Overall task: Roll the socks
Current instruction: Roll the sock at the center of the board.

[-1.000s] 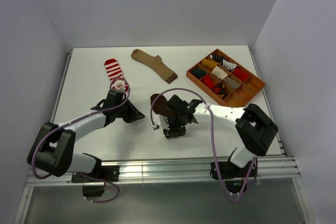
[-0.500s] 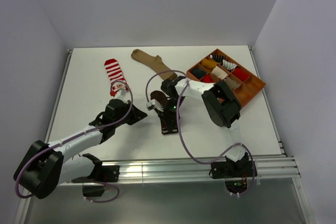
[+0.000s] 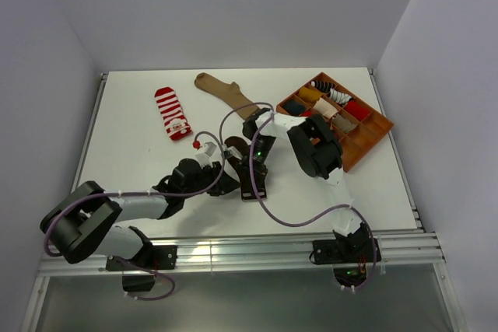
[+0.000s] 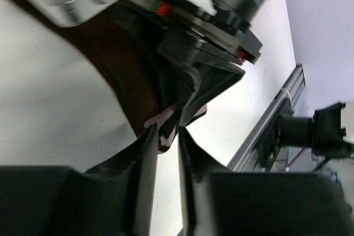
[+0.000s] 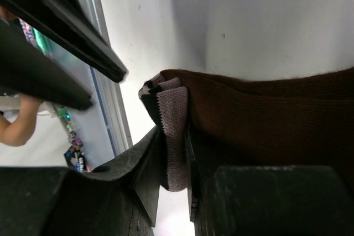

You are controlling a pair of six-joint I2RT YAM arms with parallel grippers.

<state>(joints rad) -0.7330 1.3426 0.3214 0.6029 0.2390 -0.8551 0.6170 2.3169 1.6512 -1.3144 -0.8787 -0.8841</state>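
The dark brown sock (image 3: 235, 148) lies mid-table, its striped cuff toward the near edge. My right gripper (image 3: 251, 183) reaches down over it and is shut on the folded cuff (image 5: 172, 136), which sits pinched between its fingers (image 5: 145, 161). My left gripper (image 3: 231, 186) comes in low from the left. Its jaws stand a narrow way apart, with a corner of the cuff (image 4: 164, 136) just beyond the tips. The right gripper's body (image 4: 210, 53) fills the left wrist view just beyond. A red-and-white striped sock (image 3: 173, 113) and a tan sock (image 3: 228, 95) lie flat farther back.
An orange compartment tray (image 3: 372, 136) holding several rolled socks stands at the back right, close to the right arm's elbow. A purple cable (image 3: 268, 207) loops across the table in front of the arms. The aluminium rail (image 3: 257, 250) runs along the near edge.
The left arm has swung right, from beside the striped sock to the brown sock's cuff, and its jaws have parted slightly. The right arm stayed over the sock, still holding the cuff.
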